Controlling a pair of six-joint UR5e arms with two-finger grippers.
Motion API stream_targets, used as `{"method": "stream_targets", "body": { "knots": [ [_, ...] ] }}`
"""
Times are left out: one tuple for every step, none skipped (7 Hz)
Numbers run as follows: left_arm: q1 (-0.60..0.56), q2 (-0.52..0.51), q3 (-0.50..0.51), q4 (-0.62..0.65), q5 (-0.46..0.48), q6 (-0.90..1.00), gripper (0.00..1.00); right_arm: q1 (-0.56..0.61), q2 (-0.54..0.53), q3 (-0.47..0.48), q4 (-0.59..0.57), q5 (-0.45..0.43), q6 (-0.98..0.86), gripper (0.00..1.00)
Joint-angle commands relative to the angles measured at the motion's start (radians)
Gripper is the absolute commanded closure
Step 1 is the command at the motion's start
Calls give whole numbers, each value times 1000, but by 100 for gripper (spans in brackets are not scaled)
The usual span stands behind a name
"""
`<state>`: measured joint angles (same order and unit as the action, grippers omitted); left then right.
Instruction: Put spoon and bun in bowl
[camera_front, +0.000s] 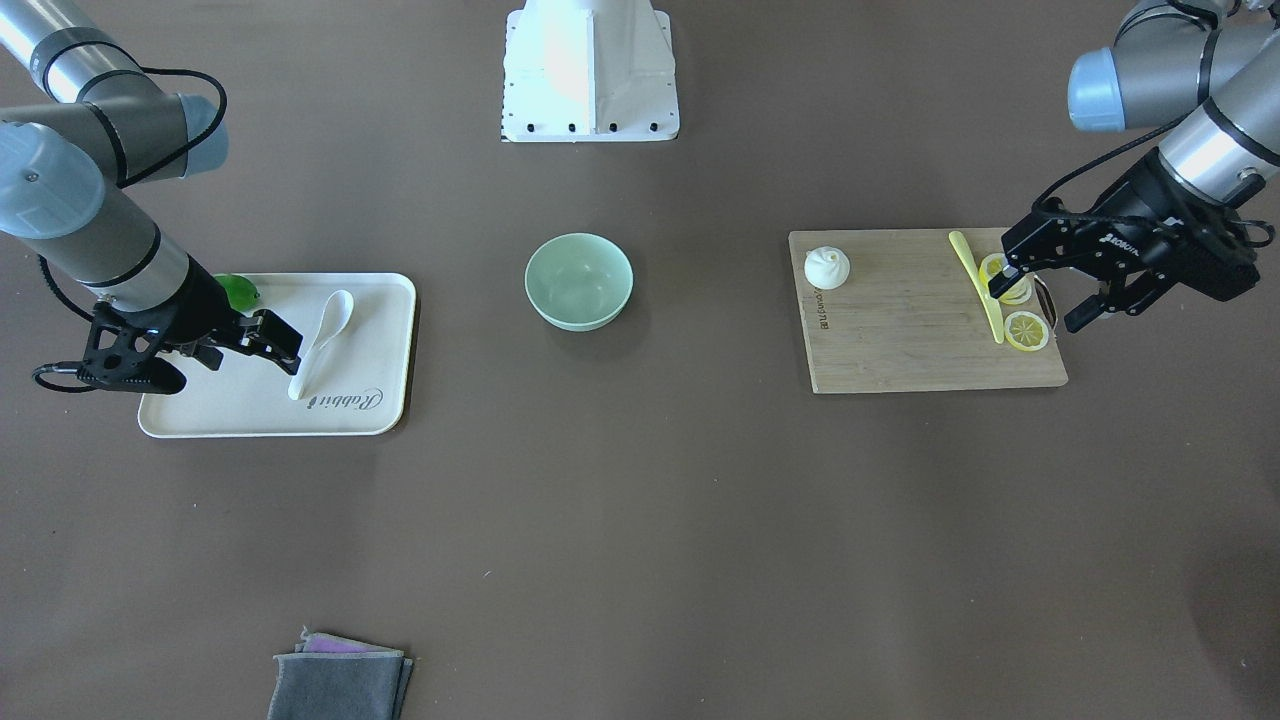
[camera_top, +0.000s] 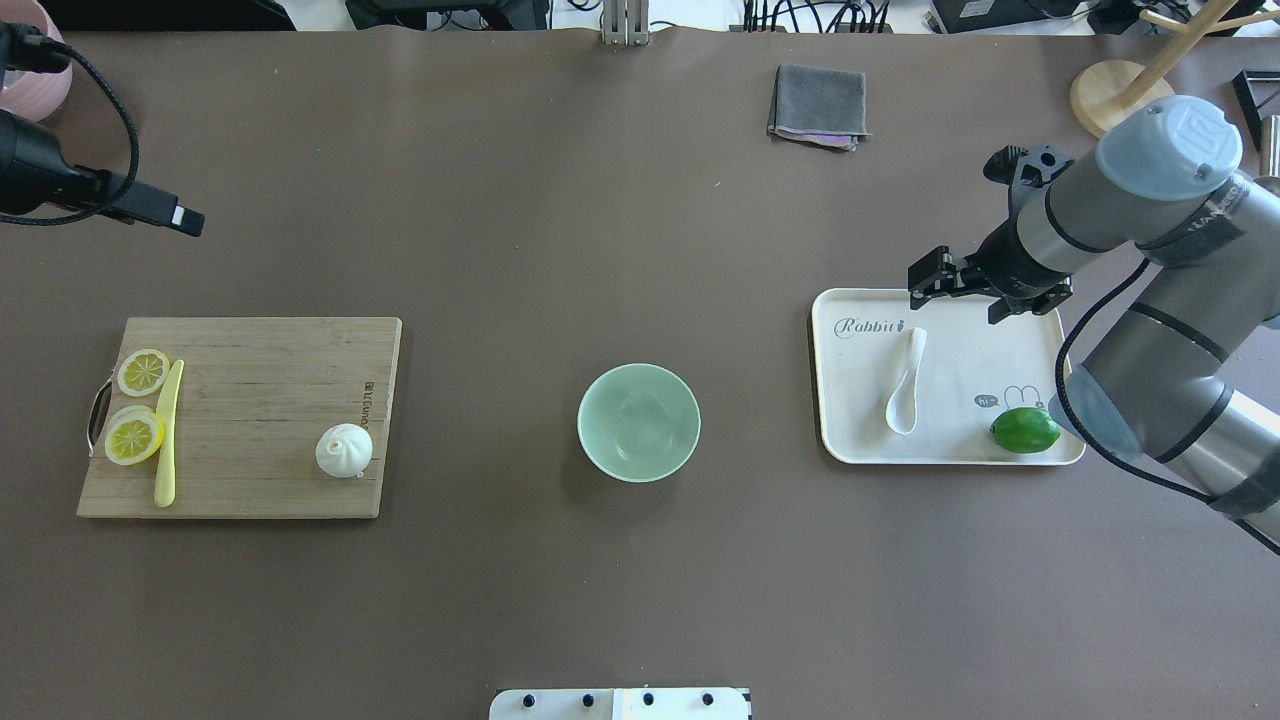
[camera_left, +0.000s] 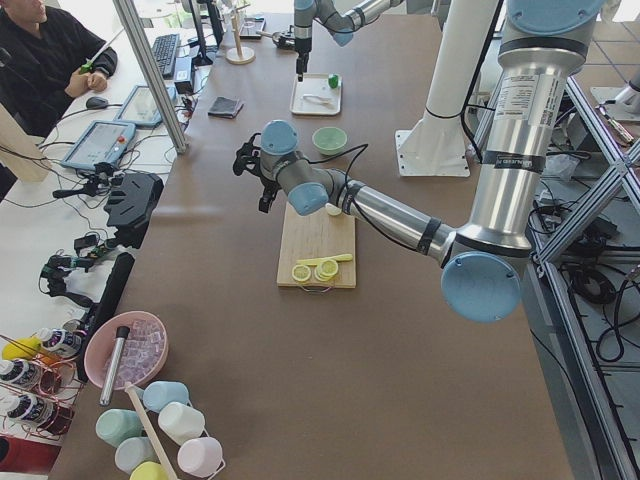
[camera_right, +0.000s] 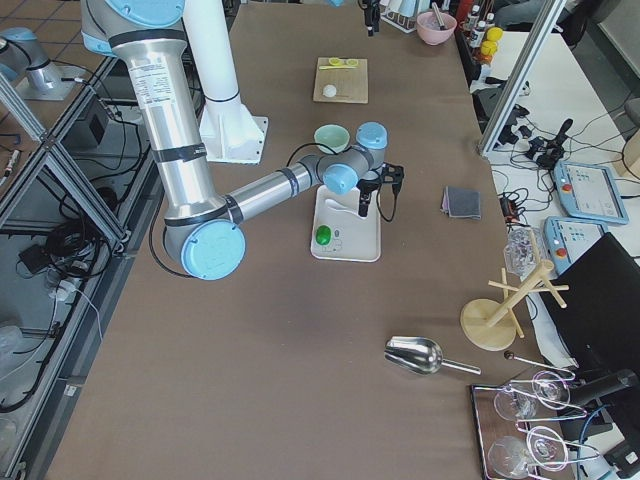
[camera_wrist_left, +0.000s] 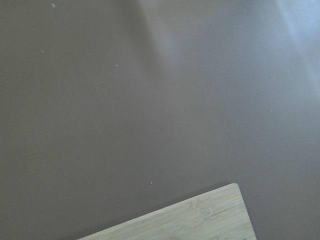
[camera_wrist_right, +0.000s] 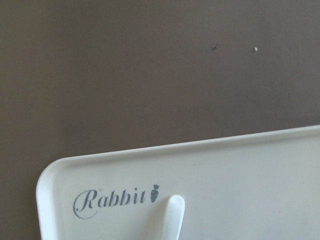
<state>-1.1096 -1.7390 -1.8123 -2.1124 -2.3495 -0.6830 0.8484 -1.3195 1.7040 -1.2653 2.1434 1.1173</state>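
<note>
The cream-white spoon (camera_front: 325, 335) lies on a white tray (camera_front: 200, 415), also seen from overhead (camera_top: 907, 385); only its handle tip (camera_wrist_right: 170, 217) shows in the right wrist view. My right gripper (camera_front: 245, 352) hovers open over the tray's operator-side edge, just beside the handle (camera_top: 960, 290). The white bun (camera_front: 827, 267) sits on a wooden cutting board (camera_front: 920, 340), at the end nearer the bowl (camera_top: 344, 450). The mint-green bowl (camera_front: 578, 280) stands empty at the table's middle (camera_top: 638, 420). My left gripper (camera_front: 1040, 298) is open and empty, high above the board's outer end.
A green lime (camera_top: 1025, 430) lies on the tray's near right corner. Lemon slices (camera_top: 140, 372) and a thin yellow knife (camera_top: 167, 440) lie at the board's left end. A folded grey cloth (camera_top: 818, 105) lies at the far side. The robot's white base (camera_front: 590, 70) stands behind the bowl.
</note>
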Motion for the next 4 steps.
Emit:
{"method": "stream_targets", "body": {
  "knots": [
    [8, -16, 4, 2, 4, -3, 2, -83, -7, -6, 0, -68, 64, 1],
    [8, -17, 5, 0, 4, -3, 2, -100, -7, -10, 0, -82, 71, 1],
    [10, -19, 7, 0, 4, -1, 2, -113, -6, -26, 0, -92, 72, 2],
    [11, -23, 8, 0, 4, -1, 2, -114, 3, -26, -2, -99, 73, 8]
  ]
}}
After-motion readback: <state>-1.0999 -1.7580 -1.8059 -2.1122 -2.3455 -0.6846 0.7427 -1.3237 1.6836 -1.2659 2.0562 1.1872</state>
